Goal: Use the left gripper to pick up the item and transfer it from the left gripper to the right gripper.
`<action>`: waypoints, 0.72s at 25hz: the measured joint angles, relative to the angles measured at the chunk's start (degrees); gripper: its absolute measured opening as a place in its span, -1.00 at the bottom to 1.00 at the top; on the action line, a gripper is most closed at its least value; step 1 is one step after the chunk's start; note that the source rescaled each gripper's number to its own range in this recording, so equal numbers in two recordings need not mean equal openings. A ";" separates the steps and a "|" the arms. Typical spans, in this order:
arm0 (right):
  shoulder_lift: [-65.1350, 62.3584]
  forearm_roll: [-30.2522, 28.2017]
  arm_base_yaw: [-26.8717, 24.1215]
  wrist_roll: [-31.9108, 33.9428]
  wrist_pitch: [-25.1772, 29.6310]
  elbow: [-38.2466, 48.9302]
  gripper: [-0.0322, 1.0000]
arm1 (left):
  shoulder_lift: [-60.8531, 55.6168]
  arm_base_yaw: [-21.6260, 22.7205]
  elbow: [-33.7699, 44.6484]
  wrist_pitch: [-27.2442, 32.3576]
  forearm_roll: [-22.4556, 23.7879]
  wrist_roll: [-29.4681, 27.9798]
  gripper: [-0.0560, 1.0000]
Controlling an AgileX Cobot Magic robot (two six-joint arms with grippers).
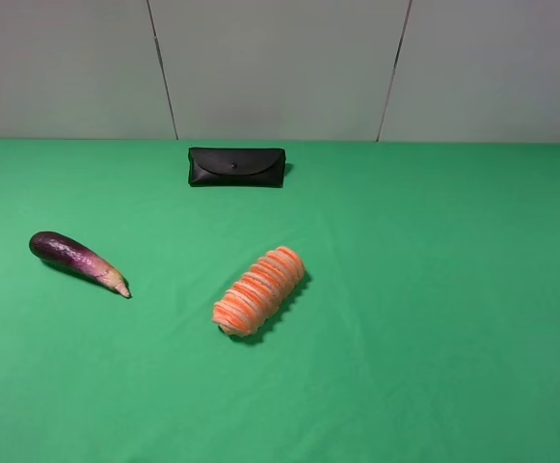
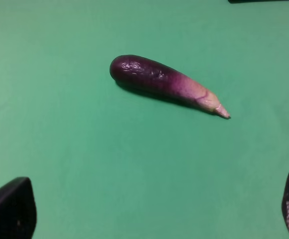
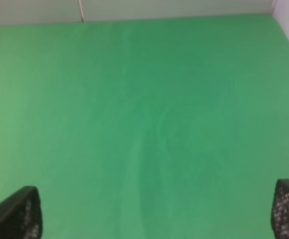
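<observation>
The item, a glossy dark purple eggplant (image 1: 75,260) with a pale pointed tip, lies on the green cloth at the left, tip toward the front right. In the left wrist view the eggplant (image 2: 164,83) lies alone ahead of my left gripper (image 2: 156,211), whose two black fingertips (image 2: 10,209) stand far apart at the frame's corners, open and empty. My right gripper (image 3: 156,211) is also open, its fingertips (image 3: 17,216) wide apart over bare green cloth. Neither arm shows in the exterior high view.
An orange-and-white ribbed roll (image 1: 259,290) lies near the middle of the green table (image 1: 434,289). A black flat pouch (image 1: 236,166) sits at the back, close to the white wall panels (image 1: 280,68).
</observation>
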 joint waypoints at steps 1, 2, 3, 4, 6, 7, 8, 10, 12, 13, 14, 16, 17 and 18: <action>0.00 0.00 0.00 0.00 0.00 0.00 1.00 | 0.00 0.00 0.00 0.00 0.00 0.00 0.99; 0.00 0.00 0.00 0.00 0.00 0.00 1.00 | 0.00 0.00 0.00 0.00 0.00 0.00 0.99; 0.00 0.00 0.00 0.00 0.00 0.00 1.00 | 0.00 0.00 0.00 0.00 0.00 0.00 0.99; 0.00 0.00 0.00 0.00 0.00 0.00 1.00 | 0.00 0.00 0.00 0.00 0.00 0.00 0.99; 0.00 0.00 0.00 0.00 0.00 0.00 1.00 | 0.00 0.00 0.00 0.00 0.00 0.00 0.99; 0.00 0.00 0.00 0.00 0.00 0.00 1.00 | 0.00 0.00 0.00 0.00 0.00 0.00 0.99; 0.00 0.00 0.00 0.00 0.00 0.00 1.00 | 0.00 0.00 0.00 0.00 0.00 0.00 0.99; 0.00 0.00 0.00 0.00 0.00 0.00 1.00 | 0.00 0.00 0.00 0.00 0.00 0.00 0.99; 0.00 0.00 0.00 0.00 0.00 0.00 1.00 | 0.00 0.00 0.00 0.00 0.00 0.00 0.98; 0.00 0.00 0.00 0.00 0.00 0.00 1.00 | 0.00 0.00 0.00 0.00 0.00 0.00 0.97; 0.00 0.00 0.00 0.00 0.00 0.00 1.00 | 0.00 0.00 0.00 0.00 0.00 0.00 0.98; 0.00 0.00 0.00 0.00 0.00 0.00 1.00 | 0.00 0.00 0.00 0.00 0.00 0.00 0.97; 0.00 0.00 0.00 0.00 0.00 0.00 1.00 | 0.00 0.00 0.00 0.00 0.00 0.00 0.97; 0.00 0.00 0.00 0.00 0.00 0.00 1.00 | 0.00 0.00 0.00 0.00 0.00 0.00 0.97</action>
